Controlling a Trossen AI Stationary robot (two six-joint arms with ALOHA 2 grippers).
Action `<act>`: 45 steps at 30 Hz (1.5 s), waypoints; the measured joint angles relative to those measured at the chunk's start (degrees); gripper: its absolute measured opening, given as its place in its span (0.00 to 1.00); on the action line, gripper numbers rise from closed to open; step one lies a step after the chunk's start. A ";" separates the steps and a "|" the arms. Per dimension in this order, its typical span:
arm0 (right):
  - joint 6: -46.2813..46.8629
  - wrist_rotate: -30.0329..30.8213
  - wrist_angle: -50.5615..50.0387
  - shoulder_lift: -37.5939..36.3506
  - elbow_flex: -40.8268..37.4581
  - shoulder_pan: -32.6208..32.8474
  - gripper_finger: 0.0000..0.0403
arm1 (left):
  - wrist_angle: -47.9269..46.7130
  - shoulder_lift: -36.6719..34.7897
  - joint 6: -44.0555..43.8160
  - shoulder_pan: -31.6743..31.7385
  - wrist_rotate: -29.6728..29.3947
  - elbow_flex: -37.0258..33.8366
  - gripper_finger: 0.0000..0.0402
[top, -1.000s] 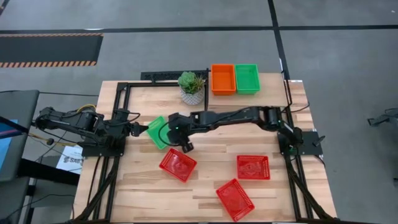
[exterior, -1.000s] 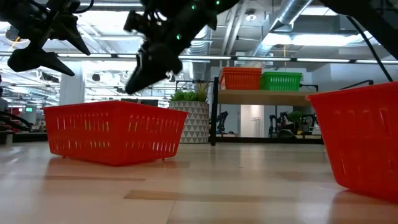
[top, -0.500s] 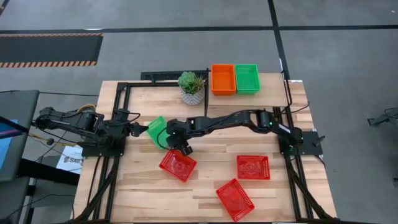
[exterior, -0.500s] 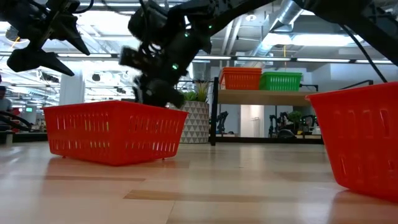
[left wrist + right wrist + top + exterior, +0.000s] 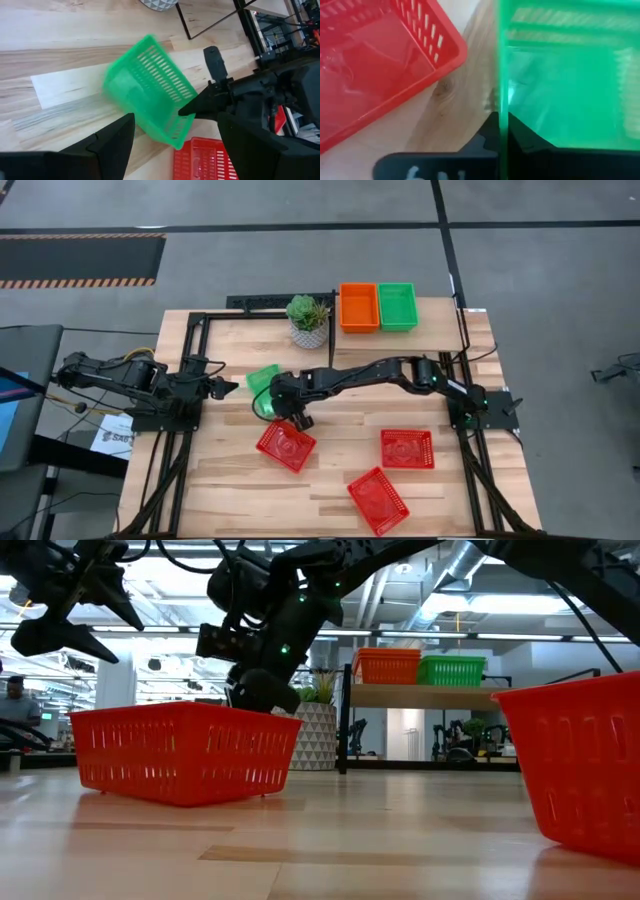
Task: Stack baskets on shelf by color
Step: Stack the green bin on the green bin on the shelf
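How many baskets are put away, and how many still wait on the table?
On the shelf sit an orange basket and a green one, possibly stacks. The right gripper grips the rim of a loose green basket mid-table; the left gripper waits open nearby. Three red baskets remain on the table, none on the shelf yet.

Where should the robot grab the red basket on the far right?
Pinch one long wall of the red basket from straight above, one finger inside, one outside: it sits flat, open side up, with thin walls. The right gripper holds a green basket.
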 joint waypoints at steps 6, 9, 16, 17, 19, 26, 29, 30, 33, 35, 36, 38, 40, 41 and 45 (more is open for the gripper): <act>6.40 -0.17 -3.29 -2.35 0.16 0.00 0.02 | -0.47 0.00 0.17 -0.01 -0.01 0.00 0.68; 7.69 -0.13 -5.47 -5.36 1.06 0.00 0.02 | -0.56 -0.02 0.17 0.00 -0.05 0.00 0.68; 9.10 2.69 -11.62 -17.80 1.05 -0.26 0.01 | -0.90 -0.02 0.19 -0.01 -0.11 0.00 0.68; 9.29 4.08 -12.93 -20.22 1.05 -0.26 0.01 | -0.90 -0.02 0.19 0.01 -0.11 0.00 0.68; 9.42 8.07 -15.30 -24.99 1.15 -0.43 0.01 | -0.90 0.00 0.19 0.01 -0.11 0.00 0.68; 10.51 23.60 -29.56 -39.59 1.07 -2.55 0.01 | -0.83 0.00 0.15 -0.01 -1.25 0.00 0.68; 12.91 28.60 -37.67 -44.47 1.07 -4.29 0.01 | -0.85 -0.01 -0.01 0.01 -1.51 0.00 0.68; 13.63 29.78 -40.26 -45.82 1.07 -4.96 0.01 | -0.83 0.00 -0.01 0.01 -1.51 0.00 0.68; 14.99 32.58 -45.70 -49.48 1.05 -7.01 0.01 | -0.85 0.00 -0.07 0.00 -1.51 0.00 0.68; 14.92 33.44 -48.50 -51.47 1.05 -8.54 0.01 | -0.85 0.00 -0.08 -0.01 -1.53 0.00 0.68; 14.70 33.72 -49.37 -52.33 1.05 -9.48 0.01 | -0.83 0.00 -0.10 -0.01 -1.56 0.00 0.68; 13.65 33.94 -50.68 -53.37 1.05 -11.59 0.01 | -0.83 0.00 -0.27 0.00 -1.75 0.00 0.68; 11.66 33.84 -50.57 -54.23 0.77 -13.88 0.01 | -0.83 0.00 -0.31 0.01 -1.97 0.00 0.68; 10.53 33.70 -49.96 -54.91 -0.07 -15.01 0.01 | -0.83 0.00 -0.28 0.00 -2.09 0.00 0.68; 6.05 30.58 -46.83 -58.55 -8.06 -20.33 0.01 | -0.87 0.00 0.69 -0.01 -3.28 0.00 0.68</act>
